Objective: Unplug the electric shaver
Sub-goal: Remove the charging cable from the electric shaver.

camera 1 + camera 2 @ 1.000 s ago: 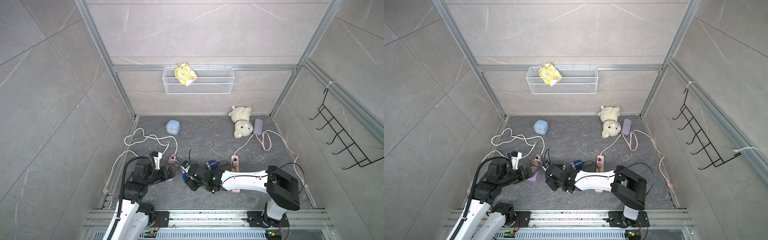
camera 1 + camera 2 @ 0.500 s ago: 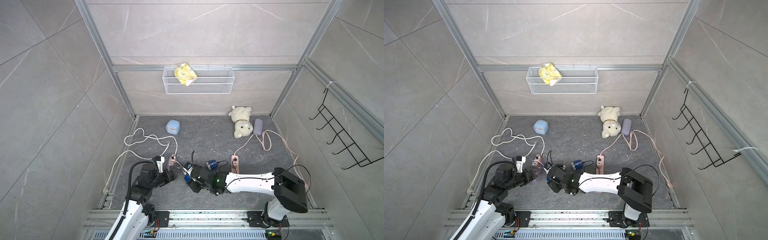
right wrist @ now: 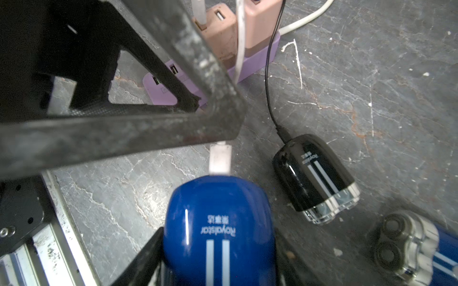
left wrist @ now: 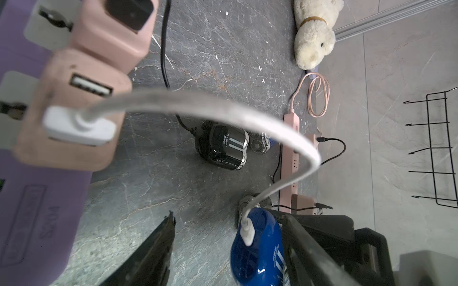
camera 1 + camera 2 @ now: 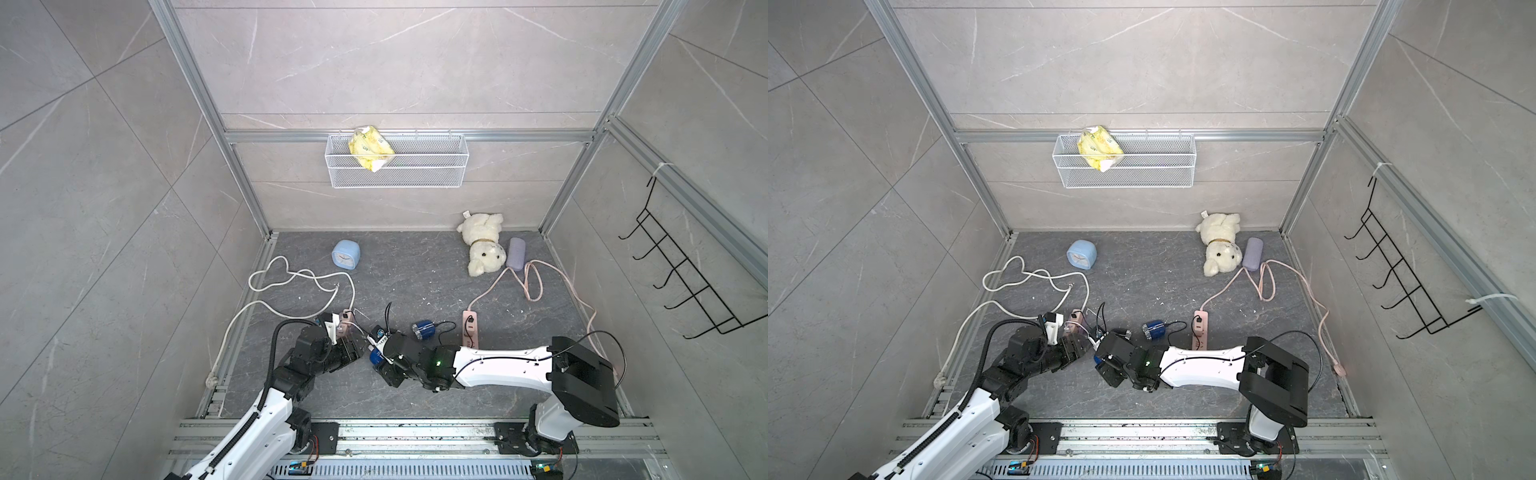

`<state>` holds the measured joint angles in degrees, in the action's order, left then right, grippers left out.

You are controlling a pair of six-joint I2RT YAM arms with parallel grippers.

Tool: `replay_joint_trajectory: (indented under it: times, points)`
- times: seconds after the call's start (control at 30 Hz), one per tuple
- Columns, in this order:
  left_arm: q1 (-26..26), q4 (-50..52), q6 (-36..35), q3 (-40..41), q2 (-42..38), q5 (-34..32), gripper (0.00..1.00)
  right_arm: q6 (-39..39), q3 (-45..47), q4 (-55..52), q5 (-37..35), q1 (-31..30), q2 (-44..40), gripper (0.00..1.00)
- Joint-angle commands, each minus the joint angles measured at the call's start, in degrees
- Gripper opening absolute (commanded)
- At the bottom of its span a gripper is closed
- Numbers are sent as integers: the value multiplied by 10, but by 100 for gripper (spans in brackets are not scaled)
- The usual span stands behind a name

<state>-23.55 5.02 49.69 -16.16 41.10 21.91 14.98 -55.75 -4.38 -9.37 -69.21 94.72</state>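
**Right gripper** (image 3: 219, 257): it is clamping the blue shaver (image 3: 215, 205) near the front rail of the surface (image 5: 415, 270), with a white plug (image 4: 247, 234) sitting in the shaver's end.

**Left gripper** (image 4: 229, 219): it is standing apart, one finger on either side of that plug, gripping nothing.

**Room:** the white cable (image 4: 223, 106) is arching to a pink adapter (image 4: 71, 111) on the purple power strip (image 4: 37, 198). Bare surface is showing between strip and shaver. A black shaver (image 4: 223, 148) is lying just beside.

**Writing:** both shavers are showing "Royalstar".
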Motion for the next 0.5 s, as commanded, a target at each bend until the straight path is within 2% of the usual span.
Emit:
replay_joint_trajectory:
  times: [0.0,0.3,0.47]
  points:
    - [-8,-43,13,-2,9,-16,61,0,5,17,-6,-4,-21,43]
    - [-14,-75,18,2,34,-22,59,-3,9,24,-3,-5,-21,43]
    - [-21,-87,20,2,46,-18,54,-3,7,23,-4,-6,-19,42]
